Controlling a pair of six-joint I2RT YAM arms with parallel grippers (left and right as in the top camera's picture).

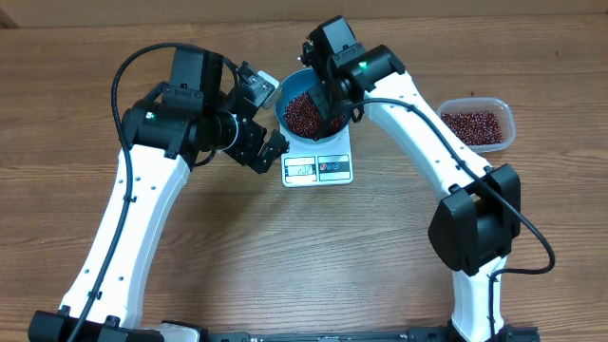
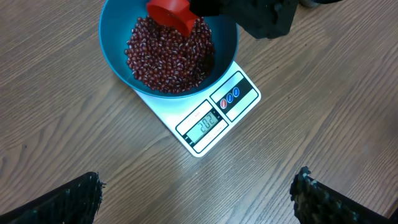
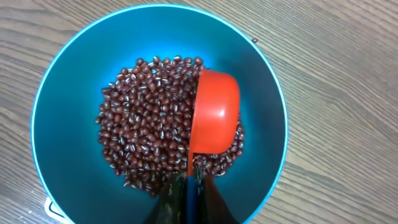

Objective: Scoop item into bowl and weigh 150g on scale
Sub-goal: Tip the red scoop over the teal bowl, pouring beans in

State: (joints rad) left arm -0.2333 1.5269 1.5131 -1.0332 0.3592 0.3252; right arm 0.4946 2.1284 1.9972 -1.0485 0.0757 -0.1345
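On my overhead feed the blue bowl [image 1: 282,103] sits on the white scale [image 1: 318,169] near the middle of the table [image 1: 285,266], and the beans [image 1: 302,114] form a loose maroon heap inside it. My right gripper [image 1: 334,104] hangs directly above the bowl's right half. From the right wrist camera I see its fingers [image 3: 177,202] pinched tight on the thin handle of the red scoop [image 3: 214,112], which reaches forward from the bottom of that view. The scoop's rounded back faces the camera and lies over the right side of the heap, with beans showing to its left, above it and along its right edge; I cannot tell whether any are under it. The heap fills the bowl's floor and leaves a broad band of bare blue wall all round. My left gripper [image 2: 196,202] is off to the left of the scale, near it but apart from it, its jaws spread as wide as they go and holding nothing. Its camera looks at the scale's front panel, where digits show on the display [image 2: 208,121], though I cannot read them with confidence. Well away to the right of the scale stands the clear tub [image 1: 509,122] with more beans in it.
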